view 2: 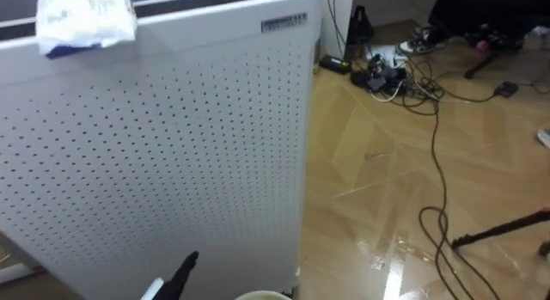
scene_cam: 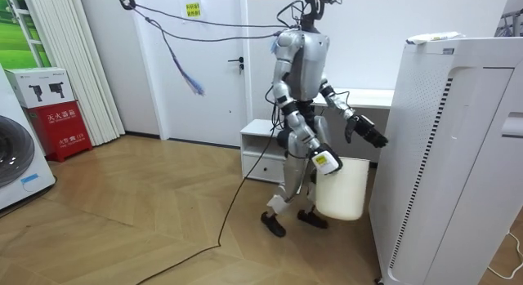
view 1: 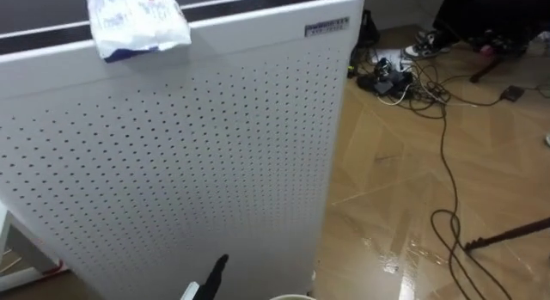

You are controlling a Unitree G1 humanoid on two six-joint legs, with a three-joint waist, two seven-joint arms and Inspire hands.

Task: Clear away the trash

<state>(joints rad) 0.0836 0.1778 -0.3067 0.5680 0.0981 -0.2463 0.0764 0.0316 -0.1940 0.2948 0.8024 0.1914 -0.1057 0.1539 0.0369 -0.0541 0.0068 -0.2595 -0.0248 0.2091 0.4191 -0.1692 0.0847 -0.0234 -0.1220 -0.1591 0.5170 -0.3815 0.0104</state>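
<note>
A crumpled white and blue plastic bag (view 1: 137,23) (view 2: 86,21) lies on top of a tall white perforated appliance (view 1: 189,162) right in front of me; the room view has the bag (scene_cam: 433,38) on its top edge. My left hand (view 1: 213,277) (view 2: 179,278) is open, its dark fingers straight, low against the appliance's front and well below the bag. Seen from the room, that left hand (scene_cam: 369,135) reaches toward the appliance (scene_cam: 441,154). My right hand (scene_cam: 321,157) is shut on the rim of a white bin (scene_cam: 343,191) that hangs at my side; its rim (view 1: 292,297) peeks in at the bottom.
On the wooden floor right of the appliance lie a power strip with tangled cables (view 1: 395,76), a long dark cable (view 1: 447,180) and a dark stand leg (view 1: 507,235). Behind me stand a low white cabinet (scene_cam: 261,146), a red box (scene_cam: 61,126) and a washing machine (scene_cam: 16,154).
</note>
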